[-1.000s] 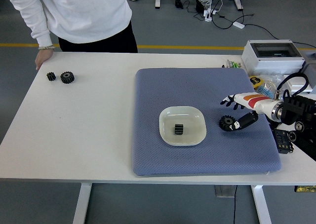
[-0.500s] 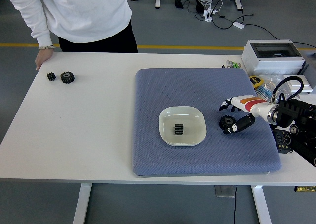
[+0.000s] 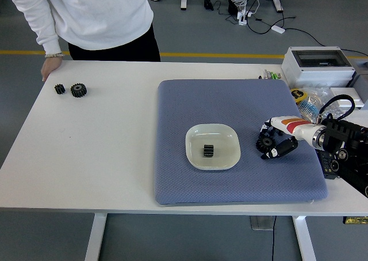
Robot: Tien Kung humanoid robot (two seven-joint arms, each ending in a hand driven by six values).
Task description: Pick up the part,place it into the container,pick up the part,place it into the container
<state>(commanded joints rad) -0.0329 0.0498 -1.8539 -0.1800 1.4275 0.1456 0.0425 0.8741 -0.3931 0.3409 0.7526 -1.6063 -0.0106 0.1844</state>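
**Roughly halfway: one part in the dish, the second in the right hand's grasp**

You have one small black gear (image 3: 208,150) already lying in the white dish (image 3: 194,157), near the dish's middle. That reads as the first pick-and-place done.

The second part, a larger black gear (image 3: 265,142), sits on the blue mat (image 3: 230,100) just right of the dish. Your right hand (image 3: 278,139) comes in from the right edge, and its dark fingers (image 3: 286,148) are curled around the gear, with the thumb side on the near side and the other fingers over its far side. It looks like a closing or just-closed grasp; you cannot tell from this view whether the gear has left the mat, and it appears to rest there.

What is left, as a judgement: lift this gear, carry it the short way left over the dish rim, and release it beside the first one. The rim is low, so watch that the gear clears it and does not land on the gear already inside.

Your left arm is not in view.

Farther out, two more black gears (image 3: 71,89) lie on the bare white table (image 3: 86,157) at far left, well apart from the mat. A person stands at the far side with a hand (image 3: 48,68) resting on the table edge near them. A grey box (image 3: 319,64) sits at far right.
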